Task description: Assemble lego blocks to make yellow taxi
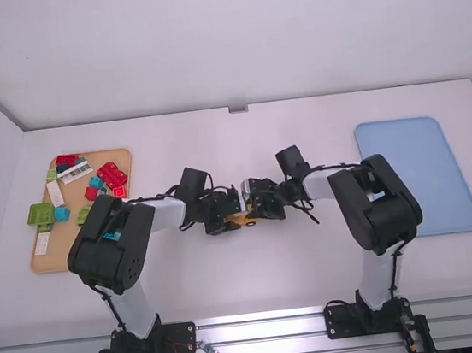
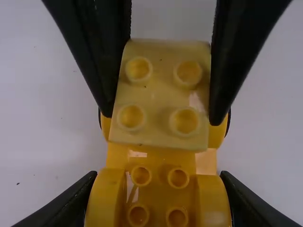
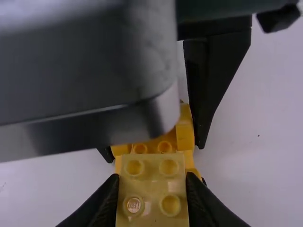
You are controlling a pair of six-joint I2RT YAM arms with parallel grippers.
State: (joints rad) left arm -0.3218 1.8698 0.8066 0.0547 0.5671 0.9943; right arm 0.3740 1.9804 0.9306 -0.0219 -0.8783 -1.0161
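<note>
At the table's middle, my left gripper (image 1: 224,216) and my right gripper (image 1: 262,201) meet over the orange-yellow taxi base (image 1: 241,220). In the left wrist view, my left gripper (image 2: 158,191) is shut on the studded end of the taxi base (image 2: 156,163), one finger on each side. The pale yellow brick (image 2: 158,97) has four studs and sits over the base's other end, between the right gripper's black fingers. In the right wrist view, my right gripper (image 3: 152,187) is opening around that pale brick (image 3: 151,189), above the base (image 3: 185,135). I cannot tell whether the brick is seated.
On the left, a wooden tray (image 1: 118,162) holds several red, green, blue and white blocks; the left arm's elbow overhangs its right side. A blue tray (image 1: 425,175) lies on the right, partly behind the right arm.
</note>
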